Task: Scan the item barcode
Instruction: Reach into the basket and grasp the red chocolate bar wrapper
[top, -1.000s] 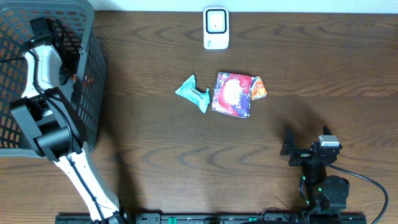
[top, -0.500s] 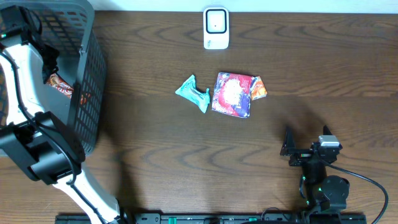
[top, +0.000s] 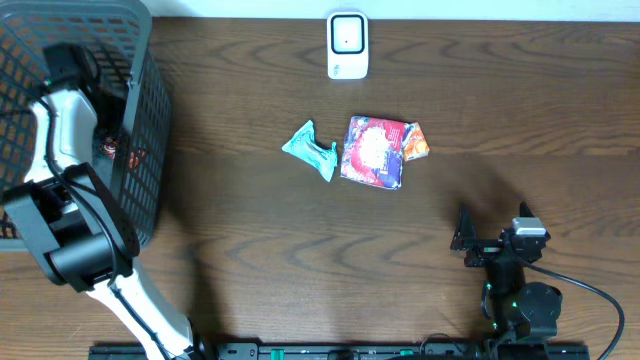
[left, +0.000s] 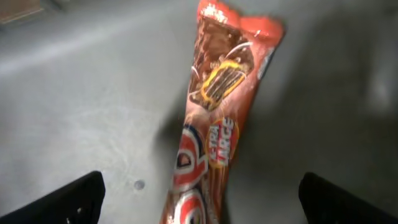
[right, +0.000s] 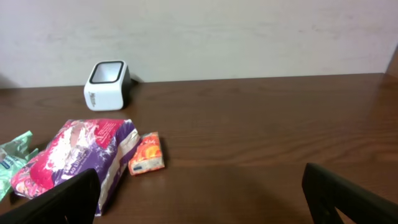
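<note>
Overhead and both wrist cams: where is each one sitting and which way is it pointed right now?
Overhead: above the table, looking straight down; left arm reaches into the basket, right arm sits at the near edge.
Left wrist: inside the basket, looking down at a red snack wrapper; left gripper open, fingers at the bottom corners.
Right wrist: low over the table, facing the back wall; right gripper open.
Shared: overhead and right wrist both show the scanner, purple packet, orange packet and teal packet.

Dark wooden table (top: 250, 250), pale wall (right: 249, 31)
</note>
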